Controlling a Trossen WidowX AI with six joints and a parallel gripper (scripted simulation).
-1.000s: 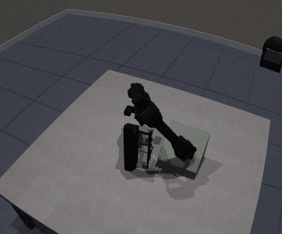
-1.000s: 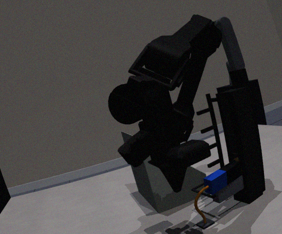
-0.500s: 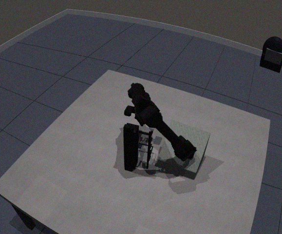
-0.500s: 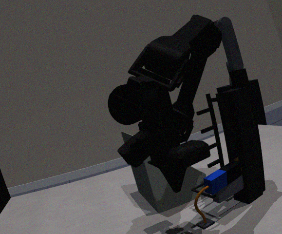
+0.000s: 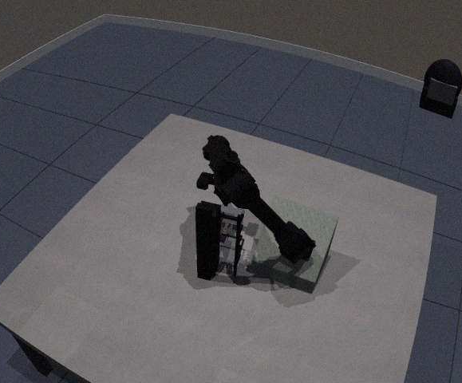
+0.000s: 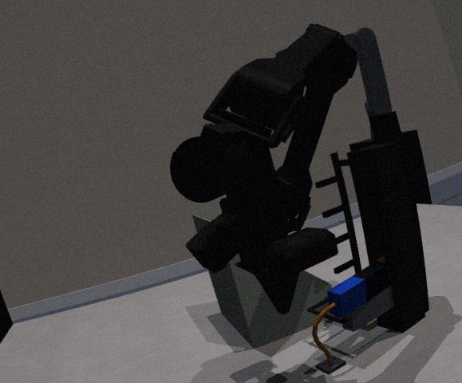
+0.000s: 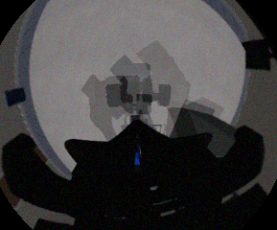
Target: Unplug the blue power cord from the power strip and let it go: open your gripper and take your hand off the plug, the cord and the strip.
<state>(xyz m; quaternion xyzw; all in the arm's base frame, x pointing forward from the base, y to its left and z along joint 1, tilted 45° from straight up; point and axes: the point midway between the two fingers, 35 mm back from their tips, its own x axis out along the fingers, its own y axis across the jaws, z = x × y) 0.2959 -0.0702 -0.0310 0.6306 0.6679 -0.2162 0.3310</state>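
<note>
Gripper's shut tight with nothing in it, blue plug not pulled yet

Going left to right in the exterior view: the gripper (image 6: 282, 302) hangs nose-down over the table (image 6: 99, 341), jaws together on nothing, just beside the blue plug (image 6: 346, 295) but apart from it. The plug looks seated at the low grey power strip by the foot of the tall black post, its orange-looking cord (image 6: 321, 333) curling down to a small pad. The arm probably needs to spread its jaws first, line up square on the plug's sides, then pull straight out along the socket axis so nothing tips.
</note>
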